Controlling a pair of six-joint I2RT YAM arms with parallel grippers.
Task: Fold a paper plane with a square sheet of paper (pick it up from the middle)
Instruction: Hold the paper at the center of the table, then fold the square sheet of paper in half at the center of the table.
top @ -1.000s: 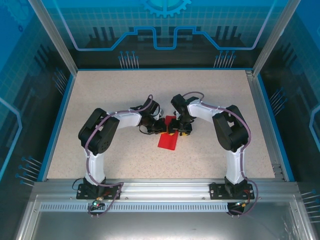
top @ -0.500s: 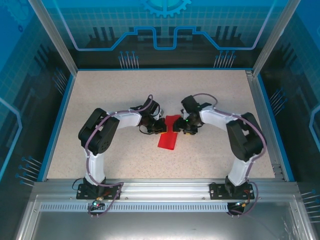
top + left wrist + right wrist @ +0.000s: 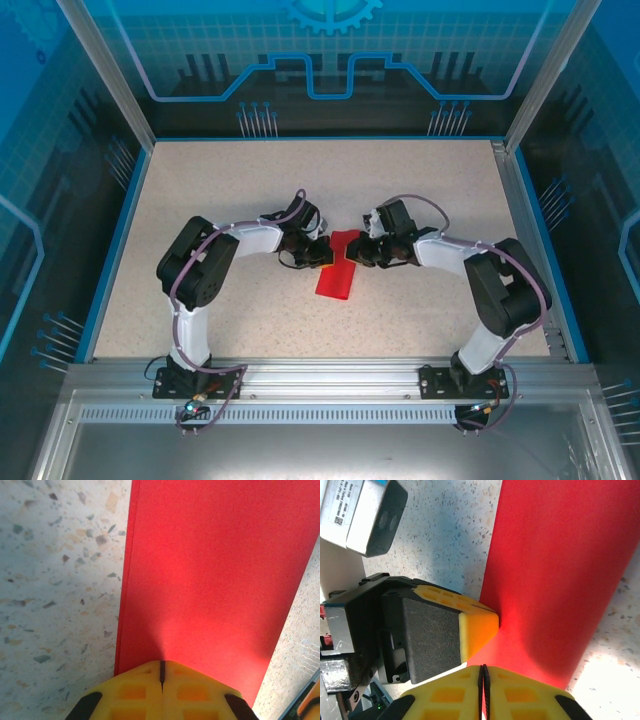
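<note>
The red sheet of paper (image 3: 215, 570) lies folded flat on the speckled table (image 3: 60, 580), a long strip running from the lower middle to the top edge; doubled layers show along its left side; the left gripper (image 3: 161, 676), its yellow fingertips (image 3: 130, 692) pressed together, sits over the strip's near end; bare table flanks both sides.

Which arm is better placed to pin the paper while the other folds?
Left, probably: the left end effector, closed, sits over the red paper, while the right end effector, also closed, hovers above its right edge.
</note>
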